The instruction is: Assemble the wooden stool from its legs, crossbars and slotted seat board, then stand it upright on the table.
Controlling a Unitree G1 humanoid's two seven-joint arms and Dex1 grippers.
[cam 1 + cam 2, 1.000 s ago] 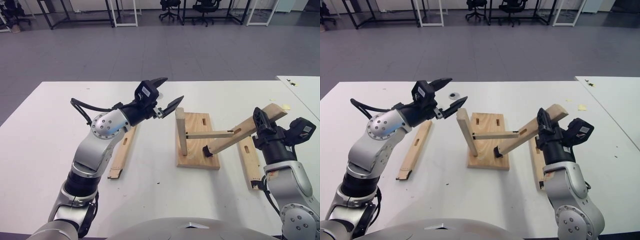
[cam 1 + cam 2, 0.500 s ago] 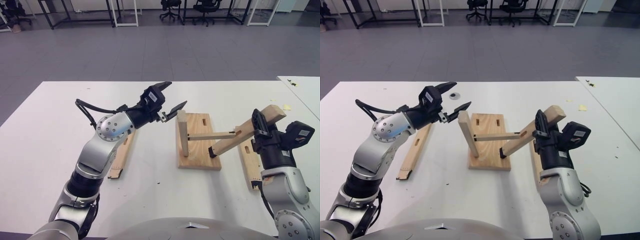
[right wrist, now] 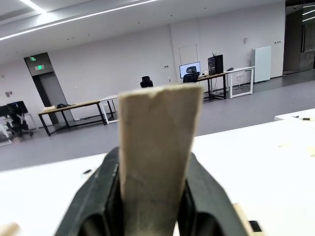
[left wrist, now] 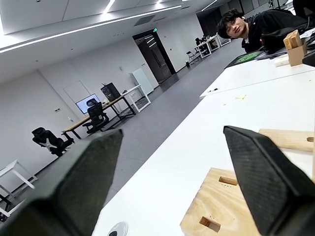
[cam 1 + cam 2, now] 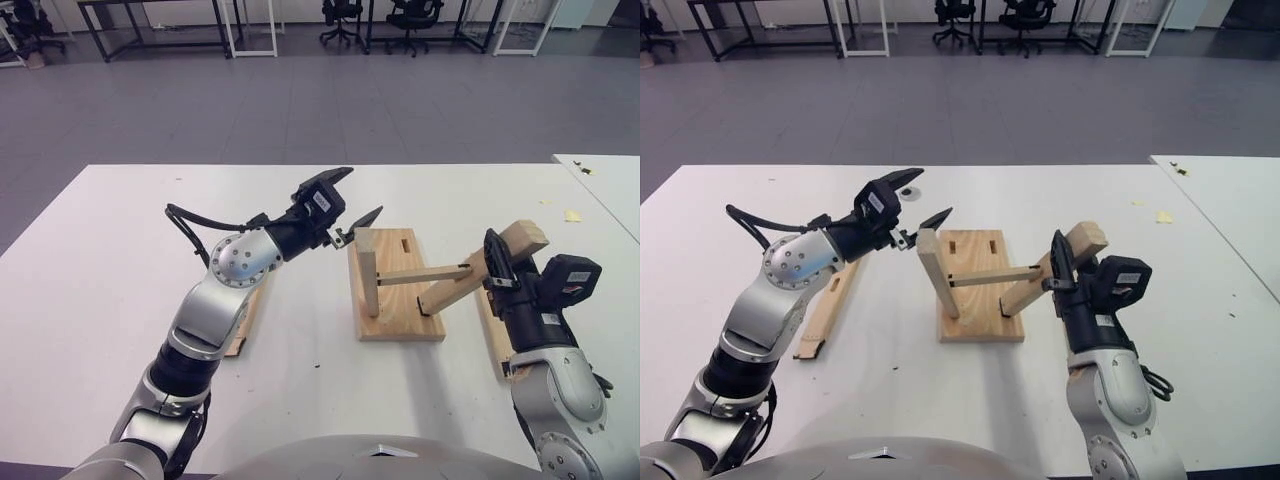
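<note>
One leg (image 5: 452,291) sits clamped in the right claw (image 5: 500,262).

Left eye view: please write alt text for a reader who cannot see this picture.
The right gripper grips a tilted wooden leg, which a crossbar links to an upright leg standing on the slotted seat board on a white table. The open left gripper hovers close to the upright leg's top.
</note>
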